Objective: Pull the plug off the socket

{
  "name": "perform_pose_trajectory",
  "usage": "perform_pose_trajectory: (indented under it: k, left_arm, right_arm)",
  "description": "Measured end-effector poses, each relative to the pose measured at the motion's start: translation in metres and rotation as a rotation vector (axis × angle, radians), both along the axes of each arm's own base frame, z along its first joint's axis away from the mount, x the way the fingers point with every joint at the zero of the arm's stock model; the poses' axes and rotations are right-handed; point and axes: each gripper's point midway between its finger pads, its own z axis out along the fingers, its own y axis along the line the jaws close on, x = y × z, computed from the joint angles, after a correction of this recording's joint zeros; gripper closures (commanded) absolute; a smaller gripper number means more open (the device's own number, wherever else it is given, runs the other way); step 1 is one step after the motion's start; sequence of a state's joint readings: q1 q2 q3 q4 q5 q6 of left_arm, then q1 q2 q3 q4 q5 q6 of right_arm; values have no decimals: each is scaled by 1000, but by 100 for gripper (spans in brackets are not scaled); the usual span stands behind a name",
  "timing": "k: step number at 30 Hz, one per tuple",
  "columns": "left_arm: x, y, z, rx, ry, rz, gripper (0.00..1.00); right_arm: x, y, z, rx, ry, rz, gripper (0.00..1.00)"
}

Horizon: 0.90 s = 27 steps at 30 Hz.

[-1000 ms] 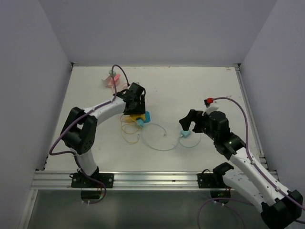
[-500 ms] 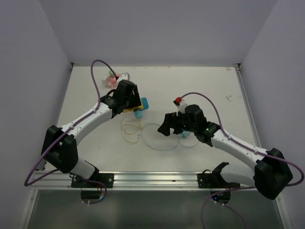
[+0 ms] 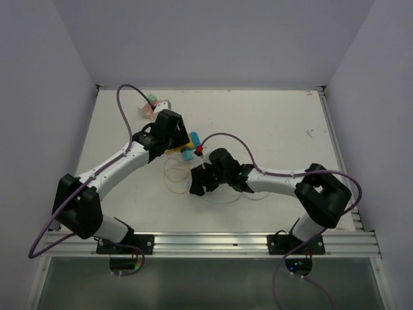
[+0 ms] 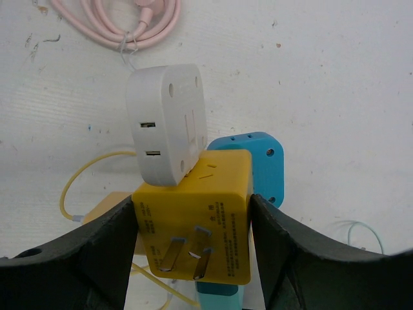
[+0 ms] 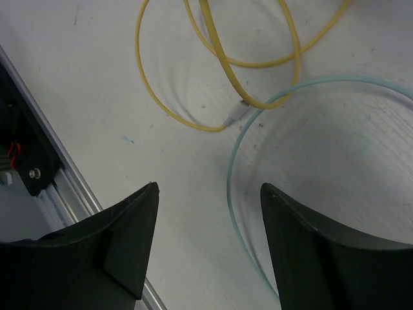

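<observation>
A: Left fingers [image 4: 97,252]?
B: Pinching the yellow socket block [image 4: 193,219] from both sides, prongs facing the wrist camera. White plug [image 4: 169,123] sits on its top, blue plug [image 4: 255,161] against its far side.
A: Where on the bench [image 3: 271,123]?
B: Left of centre, near the pink cable [image 4: 145,40].
A: Right fingers [image 5: 122,239]?
B: Spread, holding nothing, low over loops of yellow cable [image 5: 224,50] and pale green cable [image 5: 228,171], near the block.
</observation>
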<state>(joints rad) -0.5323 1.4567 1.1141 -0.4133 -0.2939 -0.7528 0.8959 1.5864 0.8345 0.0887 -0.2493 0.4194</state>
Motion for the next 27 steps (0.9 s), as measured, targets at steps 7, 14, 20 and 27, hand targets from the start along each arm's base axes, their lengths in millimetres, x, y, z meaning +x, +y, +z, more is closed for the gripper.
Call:
perform_pose_trajectory:
  k: [7, 14, 20, 27]
  left_arm:
    - [1, 2, 2, -5, -7, 23, 100]
    - [4, 7, 3, -2, -14, 50, 100]
    - [4, 6, 9, -36, -21, 62, 100]
    - [-4, 0, 26, -118, -50, 49, 100]
  right_arm:
    - [-7, 13, -32, -62, 30, 48, 41]
    - [-9, 13, -23, -58, 16, 60, 35]
    - [1, 13, 48, 72, -103, 0, 27]
    - [27, 12, 101, 186, -166, -152, 22]
